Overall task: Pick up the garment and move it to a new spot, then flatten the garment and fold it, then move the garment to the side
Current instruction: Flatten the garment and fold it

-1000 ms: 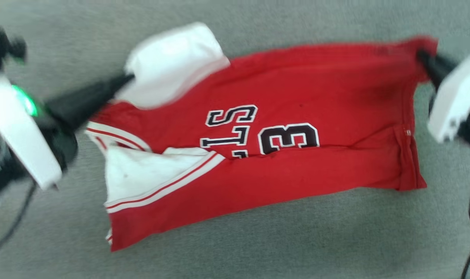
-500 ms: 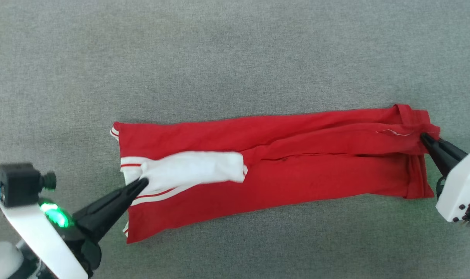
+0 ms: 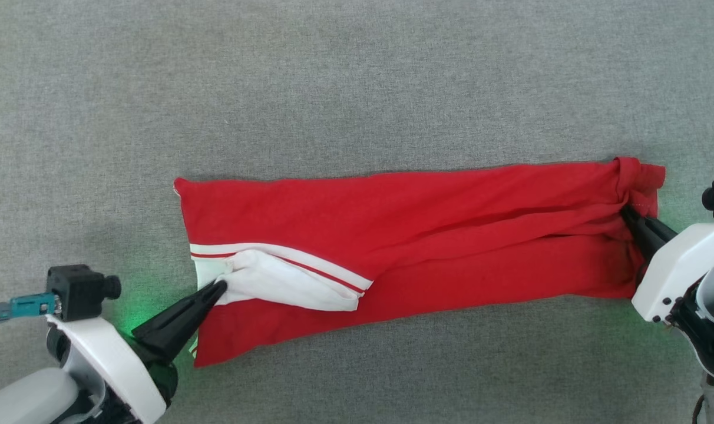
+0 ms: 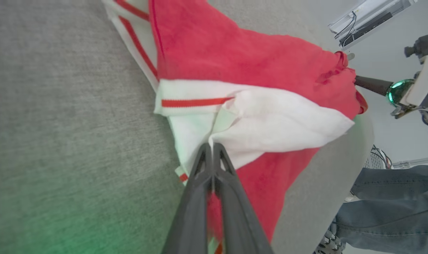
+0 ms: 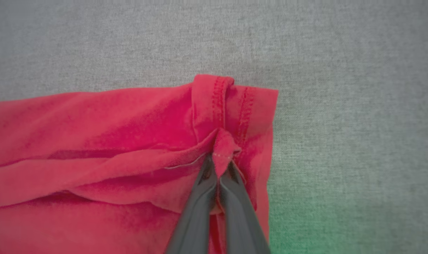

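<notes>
- One garment (image 3: 427,235) lies on the grey fabric-covered desk (image 3: 357,88). It is a red shirt folded lengthwise into a long band that runs across the head view from left to right.
- One white sleeve (image 3: 286,285) shows at the left end of the band, folded onto the red cloth. Just above it runs a trim (image 3: 286,259) of two white stripes with one thin red stripe between them.
- Two grippers are at work, one at each end of the garment.
- The left gripper (image 3: 218,287) has its two dark fingers pressed together on the edge of the white sleeve. The left wrist view shows the cloth pinched at the tips.
- The right gripper (image 3: 625,211) has its two fingers closed on a small bunch of red cloth at the hem (image 5: 231,102). That end of the garment has two rows of stitching.
- Creases in the red cloth run along the band toward the right gripper's pinch point.
- Two patches of green light fall on the desk, one beside each gripper.
- One person stands past the desk edge in the left wrist view. Their jeans-clad legs (image 4: 387,197) and one shoe (image 4: 328,243) are visible.
</notes>
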